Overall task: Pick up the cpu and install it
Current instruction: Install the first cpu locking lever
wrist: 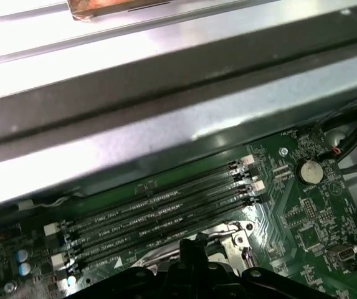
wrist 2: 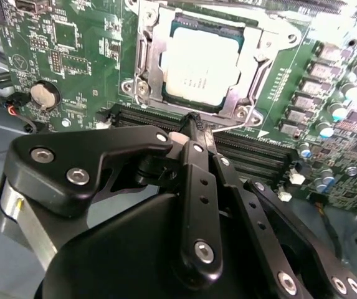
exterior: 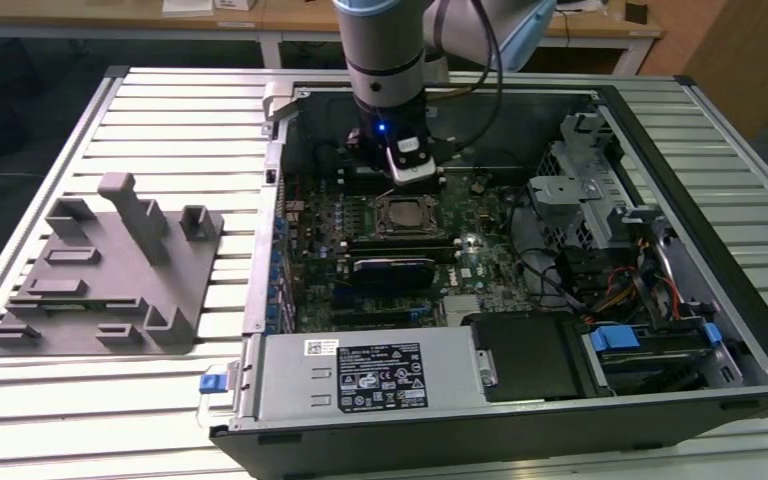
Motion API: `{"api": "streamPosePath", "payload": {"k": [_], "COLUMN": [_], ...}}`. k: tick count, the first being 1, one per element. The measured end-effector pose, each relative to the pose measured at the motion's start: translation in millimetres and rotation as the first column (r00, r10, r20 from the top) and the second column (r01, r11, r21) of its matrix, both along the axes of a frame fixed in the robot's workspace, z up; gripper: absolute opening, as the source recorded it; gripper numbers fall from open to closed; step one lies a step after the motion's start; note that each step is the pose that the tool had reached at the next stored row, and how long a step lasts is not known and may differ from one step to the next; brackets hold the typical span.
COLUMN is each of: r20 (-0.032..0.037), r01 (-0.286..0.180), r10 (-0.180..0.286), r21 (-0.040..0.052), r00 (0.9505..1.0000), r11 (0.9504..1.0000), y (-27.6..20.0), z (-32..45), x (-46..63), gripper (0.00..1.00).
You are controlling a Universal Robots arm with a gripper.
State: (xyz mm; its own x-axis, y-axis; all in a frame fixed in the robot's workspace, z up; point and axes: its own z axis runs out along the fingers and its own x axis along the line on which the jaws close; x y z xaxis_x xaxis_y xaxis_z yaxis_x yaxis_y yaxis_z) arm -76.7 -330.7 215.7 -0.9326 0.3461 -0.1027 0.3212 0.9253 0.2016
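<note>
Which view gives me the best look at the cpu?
The second wrist view: the cpu sits in its socket frame, its silvery top close and unobstructed. In the exterior view it is a small square on the motherboard. The first wrist view catches a corner of the socket frame beside the memory slots.

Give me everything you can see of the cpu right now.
The cpu is a flat square chip with a silvery-white metal top and a thin green border. It lies level inside the silvery metal socket frame on the green motherboard. The shut pincer is clear of it and holds nothing.
</note>
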Motion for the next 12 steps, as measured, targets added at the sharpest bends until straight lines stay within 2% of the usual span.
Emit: {"api": "streamPosePath", "payload": {"k": [9, 12], "r20": [-0.0001, -0.0001], "r01": [0.08, 0.093], "r10": [-0.08, -0.093], "r21": [-0.0001, 0.0], "r00": [0.9968, 0.9957], "r11": [0.9968, 0.9957], "y": [1.2, 3.2], "z": [-4.0, -5.5], "x": [1.0, 1.0], "gripper": [0.11, 0.11]}}
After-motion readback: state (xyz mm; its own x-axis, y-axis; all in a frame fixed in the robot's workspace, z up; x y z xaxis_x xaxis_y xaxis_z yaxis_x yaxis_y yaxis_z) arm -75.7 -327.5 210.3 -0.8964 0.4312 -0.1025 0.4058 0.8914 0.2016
